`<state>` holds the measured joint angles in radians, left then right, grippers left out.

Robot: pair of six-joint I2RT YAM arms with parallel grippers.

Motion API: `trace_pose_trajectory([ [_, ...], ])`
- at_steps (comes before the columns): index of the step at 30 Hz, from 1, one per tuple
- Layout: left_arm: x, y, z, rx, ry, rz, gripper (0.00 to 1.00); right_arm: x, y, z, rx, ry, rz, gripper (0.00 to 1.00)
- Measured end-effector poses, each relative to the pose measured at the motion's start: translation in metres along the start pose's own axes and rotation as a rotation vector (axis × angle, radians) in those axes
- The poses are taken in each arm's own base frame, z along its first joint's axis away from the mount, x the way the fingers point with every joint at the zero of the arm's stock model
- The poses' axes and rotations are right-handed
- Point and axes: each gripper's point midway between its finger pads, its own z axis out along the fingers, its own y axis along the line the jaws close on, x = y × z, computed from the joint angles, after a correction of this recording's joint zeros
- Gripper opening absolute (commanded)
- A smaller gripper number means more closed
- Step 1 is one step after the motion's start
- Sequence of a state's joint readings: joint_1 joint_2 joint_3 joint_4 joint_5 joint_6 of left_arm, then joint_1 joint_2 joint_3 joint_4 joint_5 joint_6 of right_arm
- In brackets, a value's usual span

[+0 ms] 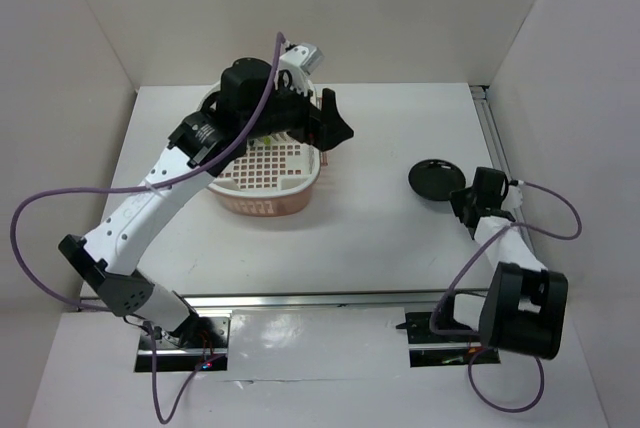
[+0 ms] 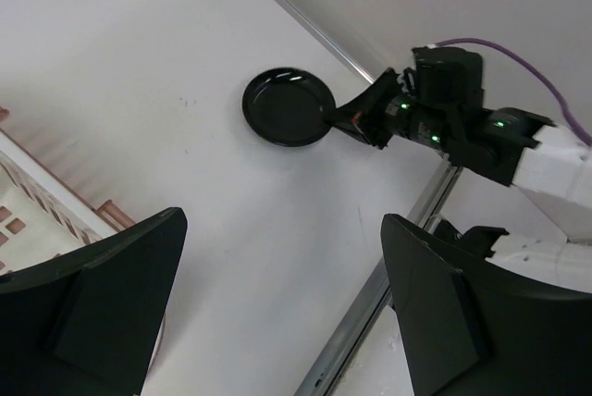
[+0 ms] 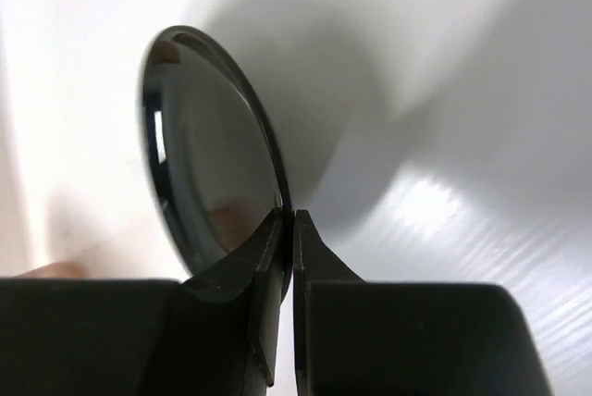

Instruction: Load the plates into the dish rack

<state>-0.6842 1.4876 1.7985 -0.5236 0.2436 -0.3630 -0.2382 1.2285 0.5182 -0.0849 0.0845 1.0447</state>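
A glossy black plate [image 1: 435, 178] [image 2: 287, 106] [image 3: 208, 174] is held tilted above the right of the table. My right gripper [image 1: 462, 193] [image 2: 356, 118] [image 3: 289, 220] is shut on its near rim, one finger over the edge and one under it. The pale pink dish rack [image 1: 265, 198] [image 2: 37, 192] stands at the back left. My left gripper [image 1: 335, 123] [image 2: 284, 229] hangs open over the rack's right end with nothing between its fingers. The left arm hides much of the rack's inside.
A metal rail [image 1: 495, 148] [image 2: 370, 294] runs along the table's right edge, close to the right arm. White walls enclose the back and both sides. Bare table [image 1: 380, 218] lies between the rack and the black plate.
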Motion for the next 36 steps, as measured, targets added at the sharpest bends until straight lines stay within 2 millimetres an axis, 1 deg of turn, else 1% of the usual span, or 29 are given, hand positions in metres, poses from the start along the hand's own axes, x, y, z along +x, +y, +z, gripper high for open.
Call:
trace_pose_trajectory([
  [3,-0.006,0.005,0.010,-0.018,-0.006,0.008,1.00,-0.015,0.026,-0.023,-0.096,-0.042,-0.012,0.00],
  [6,-0.008,0.013,0.023,-0.044,-0.004,0.022,1.00,-0.027,0.052,-0.051,-0.220,-0.086,-0.027,0.00],
  [8,-0.005,0.021,0.033,-0.061,0.012,0.017,1.00,-0.028,0.072,-0.069,-0.327,-0.089,-0.067,0.00],
  [9,-0.003,0.026,0.039,-0.067,0.021,0.014,1.00,-0.026,0.082,-0.077,-0.385,-0.079,-0.098,0.00],
  [11,0.001,0.035,0.051,-0.081,0.040,0.005,1.00,-0.016,0.107,-0.092,-0.533,-0.045,-0.170,0.00],
  [13,0.006,0.045,0.064,-0.091,0.060,-0.002,1.00,-0.002,0.129,-0.106,-0.678,0.010,-0.238,0.00],
  [15,0.011,0.054,0.075,-0.103,0.081,0.000,1.00,0.012,0.148,-0.120,-0.811,0.072,-0.302,0.00],
  [17,0.017,0.060,0.085,-0.108,0.101,0.000,1.00,0.030,0.165,-0.129,-0.920,0.161,-0.368,0.00],
  [19,0.019,0.063,0.095,-0.105,0.111,-0.002,1.00,0.048,0.179,-0.137,-1.000,0.241,-0.434,0.00],
  [20,0.020,0.064,0.098,-0.105,0.114,-0.003,1.00,0.056,0.184,-0.143,-1.032,0.266,-0.463,0.00],
  [23,0.025,0.067,0.103,-0.108,0.125,-0.006,0.95,0.070,0.197,-0.163,-1.118,0.298,-0.538,0.00],
  [24,0.025,0.067,0.103,-0.109,0.127,-0.007,0.92,0.072,0.201,-0.169,-1.149,0.298,-0.559,0.00],
  [25,0.025,0.067,0.103,-0.109,0.127,-0.008,0.80,0.074,0.205,-0.175,-1.176,0.302,-0.574,0.00],
  [27,0.025,0.068,0.103,-0.111,0.125,-0.005,0.66,0.076,0.209,-0.181,-1.212,0.301,-0.591,0.00],
  [28,0.025,0.068,0.103,-0.113,0.125,-0.007,0.47,0.077,0.210,-0.182,-1.219,0.303,-0.595,0.00],
  [29,0.025,0.069,0.104,-0.117,0.126,-0.007,0.37,0.077,0.210,-0.182,-1.224,0.305,-0.597,0.00],
  [31,0.025,0.072,0.104,-0.131,0.123,-0.007,0.29,0.079,0.210,-0.181,-1.226,0.311,-0.599,0.00],
  [32,0.025,0.073,0.104,-0.139,0.122,-0.006,0.20,0.080,0.210,-0.179,-1.225,0.315,-0.600,0.00],
  [34,0.025,0.073,0.104,-0.137,0.121,-0.009,0.09,0.081,0.210,-0.174,-1.213,0.318,-0.600,0.00],
  [35,0.025,0.072,0.104,-0.134,0.123,-0.008,0.01,0.082,0.210,-0.172,-1.207,0.321,-0.599,0.07],
  [36,0.025,0.073,0.104,-0.140,0.122,-0.006,0.00,0.082,0.209,-0.170,-1.203,0.322,-0.600,0.34],
])
